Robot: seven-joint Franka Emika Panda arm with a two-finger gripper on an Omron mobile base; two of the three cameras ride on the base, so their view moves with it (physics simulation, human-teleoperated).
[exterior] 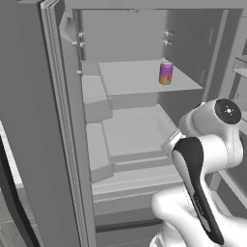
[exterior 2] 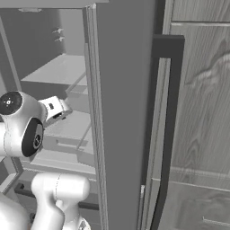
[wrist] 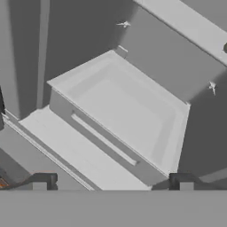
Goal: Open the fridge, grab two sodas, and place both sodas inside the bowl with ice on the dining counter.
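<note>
Hand [wrist: 112,181] is standing wide open, gripping nothing, tips framing a fridge [exterior: 140,120] drawer [wrist: 128,115] just ahead. Left base view is showing one purple-orange soda [exterior: 166,73] on the shelf [exterior: 144,77] above the hand; right base view's door [exterior 2: 121,112] is hiding it.

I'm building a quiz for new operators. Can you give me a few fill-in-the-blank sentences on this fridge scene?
1. The fridge door stands ____.
2. The purple and orange soda stands upright on the ____ shelf of the two seen in the left base view.
3. The tool has its jaws ____ and holds nothing.
4. In the hand view the tool looks at a shallow grey ____ inside the fridge.

Missing words: open; upper; open; drawer
</note>
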